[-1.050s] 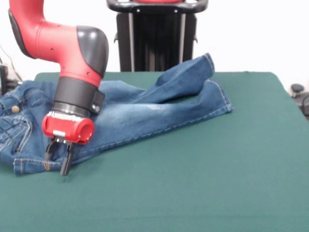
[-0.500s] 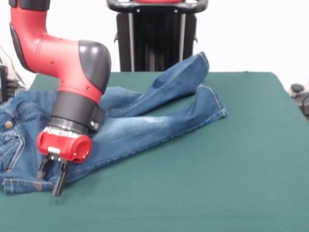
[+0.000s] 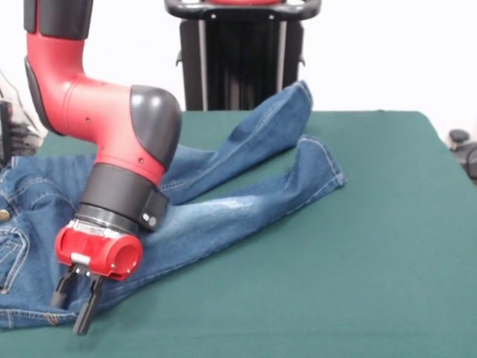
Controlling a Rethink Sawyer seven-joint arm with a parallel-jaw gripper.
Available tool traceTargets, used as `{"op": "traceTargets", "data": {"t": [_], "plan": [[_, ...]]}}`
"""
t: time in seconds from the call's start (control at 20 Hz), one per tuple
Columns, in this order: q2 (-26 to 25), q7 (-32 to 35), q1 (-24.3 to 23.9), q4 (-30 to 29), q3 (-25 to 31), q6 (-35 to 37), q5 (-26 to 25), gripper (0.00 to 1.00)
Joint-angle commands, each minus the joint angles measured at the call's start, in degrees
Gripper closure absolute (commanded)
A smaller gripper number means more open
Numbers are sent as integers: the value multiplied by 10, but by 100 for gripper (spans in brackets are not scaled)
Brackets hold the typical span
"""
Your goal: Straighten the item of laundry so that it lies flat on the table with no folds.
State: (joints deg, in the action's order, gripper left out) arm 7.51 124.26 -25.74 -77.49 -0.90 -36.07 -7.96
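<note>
The jaws [image 3: 73,308] are open at the near edge of the jeans [image 3: 223,216]. The jeans are sprawling, legs splayed, across the green desk [image 3: 358,268].

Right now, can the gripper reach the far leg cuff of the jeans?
Probably yes. The gripper sits at the waist end of the jeans, and only rumpled denim and bare table lie between it and the far cuff.

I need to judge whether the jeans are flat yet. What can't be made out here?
- Front view: the waist of the blue denim jeans runs off the left edge.
- The red and black arm hides the upper thighs.
- No overhead view.
</note>
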Motion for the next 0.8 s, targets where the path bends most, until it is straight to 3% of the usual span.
{"op": "traceTargets", "data": {"t": [0.05, 0.15, 0.25, 0.35, 0.5, 0.8], "plan": [[-52, 46, 83, 12, 16, 91, 104, 0], [-29, 19, 131, -8, -54, 193, 178, 0], [-3, 8, 169, -25, -118, 292, 215, 0], [32, 11, 181, -43, -144, 388, 213, 0], [92, 5, 172, -64, -137, 506, 180, 0], [186, -4, 138, -110, -104, 574, 131, 0]]}}
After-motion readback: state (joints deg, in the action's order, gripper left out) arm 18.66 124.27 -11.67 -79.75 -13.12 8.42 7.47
